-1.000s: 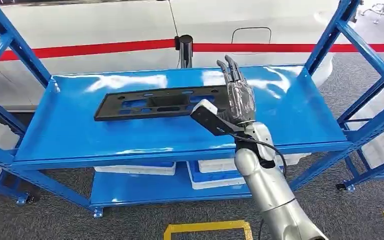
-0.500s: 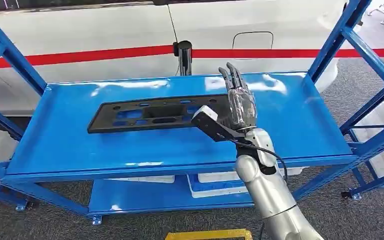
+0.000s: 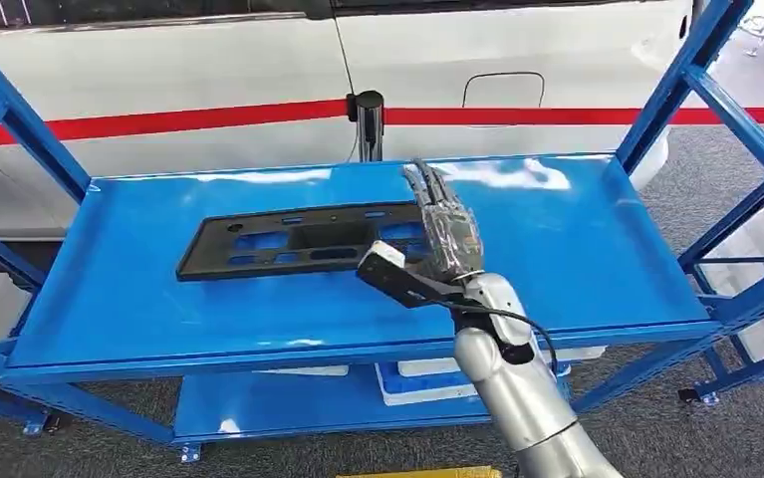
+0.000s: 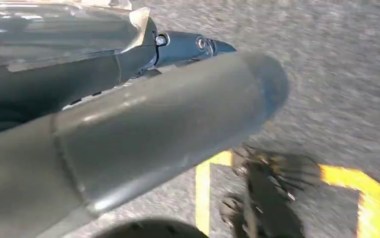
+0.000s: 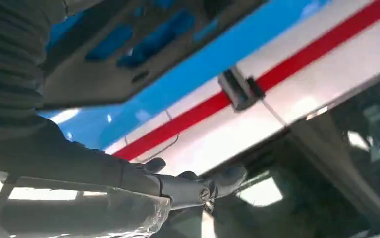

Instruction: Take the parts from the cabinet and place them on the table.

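Note:
A long flat black part (image 3: 293, 242) with several cut-outs lies on the top shelf (image 3: 577, 239) of the blue cabinet, left of centre. My right hand (image 3: 447, 227) reaches over the shelf with its fingers stretched out flat and together, right at the part's right end, and hides that end. It holds nothing. I cannot tell whether it touches the part. From the right wrist the same part (image 5: 128, 54) is close by and the fingers (image 5: 188, 187) lie straight. My left hand (image 4: 128, 129) hangs over the floor, thumb and fingers extended, holding nothing.
Blue uprights (image 3: 671, 85) frame the shelf at both ends. White bins (image 3: 427, 380) sit on the lower shelf. A black post (image 3: 368, 118) and a white body with a red stripe (image 3: 188, 121) stand behind. Yellow floor tape (image 4: 356, 178) lies below my left arm.
The camera has shifted a little. My right hand has slid left and lower over the shelf, still covering the part's right end. The part has not moved.

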Controlling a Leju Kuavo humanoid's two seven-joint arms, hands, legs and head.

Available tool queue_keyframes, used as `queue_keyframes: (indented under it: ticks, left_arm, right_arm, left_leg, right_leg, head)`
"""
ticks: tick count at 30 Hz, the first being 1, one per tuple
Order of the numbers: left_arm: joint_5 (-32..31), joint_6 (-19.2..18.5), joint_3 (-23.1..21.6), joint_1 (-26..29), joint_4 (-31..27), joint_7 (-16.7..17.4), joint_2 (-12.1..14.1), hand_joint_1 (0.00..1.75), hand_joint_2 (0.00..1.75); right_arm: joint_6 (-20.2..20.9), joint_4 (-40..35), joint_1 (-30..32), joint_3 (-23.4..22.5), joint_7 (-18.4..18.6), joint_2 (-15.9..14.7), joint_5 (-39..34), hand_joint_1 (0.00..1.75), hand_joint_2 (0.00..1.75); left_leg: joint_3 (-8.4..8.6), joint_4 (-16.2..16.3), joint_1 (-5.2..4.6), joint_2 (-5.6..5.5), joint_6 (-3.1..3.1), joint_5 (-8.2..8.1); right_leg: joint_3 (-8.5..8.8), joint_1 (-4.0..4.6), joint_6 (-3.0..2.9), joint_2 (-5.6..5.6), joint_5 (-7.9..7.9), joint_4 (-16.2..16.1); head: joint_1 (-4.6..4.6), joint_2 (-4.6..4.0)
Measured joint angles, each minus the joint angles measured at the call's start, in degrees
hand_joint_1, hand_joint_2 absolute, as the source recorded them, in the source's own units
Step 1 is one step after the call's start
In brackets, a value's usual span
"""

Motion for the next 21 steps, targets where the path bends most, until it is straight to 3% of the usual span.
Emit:
queue_keyframes:
  ticks: [5,12,14,21]
  left_arm:
    - [-1.0,0.6,0.0,0.2,0.3,2.0,-0.2,0.0,0.0]
    - [-1.0,1.9,0.0,0.2,0.4,5.1,-0.5,0.0,0.0]
    - [-1.0,2.0,0.0,0.3,0.4,5.2,-0.6,0.0,0.0]
    - [-2.1,1.9,0.0,0.5,0.4,4.8,-0.9,0.0,0.0]
  right_arm:
    - [0.3,1.2,0.2,2.2,0.0,0.1,0.3,0.0,1.75]
    - [1.8,3.2,0.2,5.6,-0.1,0.9,0.7,0.0,1.75]
    - [2.2,4.0,0.0,6.2,-0.1,1.1,0.7,0.0,1.75]
    - [1.4,8.1,-1.8,6.6,0.5,1.1,0.6,0.0,1.75]
  left_leg:
    - [-0.04,0.0,-0.41,-0.07,0.74,-0.13]
    - [-0.01,0.0,-0.47,-0.07,0.97,-0.23]
    - [0.0,0.0,-0.47,-0.07,0.98,-0.22]
    - [0.04,0.0,-0.41,-0.06,1.03,-0.17]
  right_leg:
    - [0.21,-0.12,0.29,-0.09,-0.05,-0.3]
    - [0.27,-0.26,0.49,-0.11,0.02,-0.5]
    - [0.28,-0.27,0.77,-0.1,0.04,-0.5]
    - [0.3,-0.25,0.78,-0.1,0.05,-0.5]
  head:
    - [-0.02,0.0]
    - [-0.02,0.0]
    - [-0.02,0.0]
    - [-0.02,0.0]
